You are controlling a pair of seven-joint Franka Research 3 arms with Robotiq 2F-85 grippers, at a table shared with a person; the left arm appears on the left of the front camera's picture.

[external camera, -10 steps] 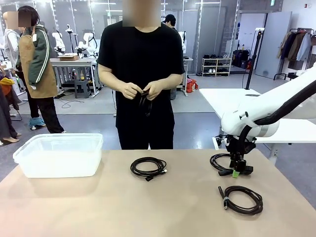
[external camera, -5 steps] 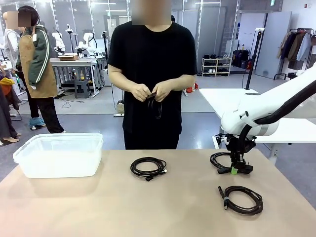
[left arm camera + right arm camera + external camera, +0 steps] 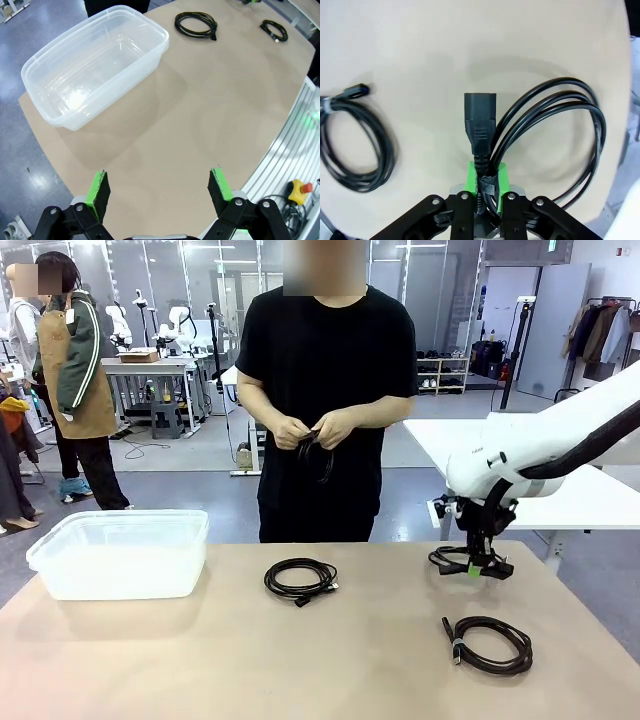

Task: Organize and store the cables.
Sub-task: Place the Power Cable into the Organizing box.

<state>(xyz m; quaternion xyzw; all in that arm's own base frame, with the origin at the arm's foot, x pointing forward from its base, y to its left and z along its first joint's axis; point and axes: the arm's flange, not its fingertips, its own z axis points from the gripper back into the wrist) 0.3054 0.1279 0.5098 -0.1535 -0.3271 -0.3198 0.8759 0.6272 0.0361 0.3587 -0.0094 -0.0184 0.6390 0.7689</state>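
My right gripper (image 3: 479, 566) is shut on a coiled black power cable (image 3: 447, 558) and holds it just above the table at the right. In the right wrist view the green pads (image 3: 472, 179) clamp the bundle below its chunky plug (image 3: 480, 119), and the loops (image 3: 570, 130) hang to the right. A second cable (image 3: 300, 579) lies at the table's middle, and a third cable (image 3: 490, 643) near the front right. The person's hands hold another cable (image 3: 316, 448) at waist height. My left gripper (image 3: 160, 192) is open above bare tabletop.
A clear plastic container (image 3: 118, 552) stands at the table's left with nothing in it; the container (image 3: 95, 65) lies ahead of my left fingers. The person stands at the far edge. A second cable coil (image 3: 355, 145) lies left of my right gripper. A red stop button (image 3: 300, 187) sits beyond the table's rail.
My right gripper has risen a little, lifting the power cable off the table. The person has stepped to the right while handling a cable. The other cables have not moved.
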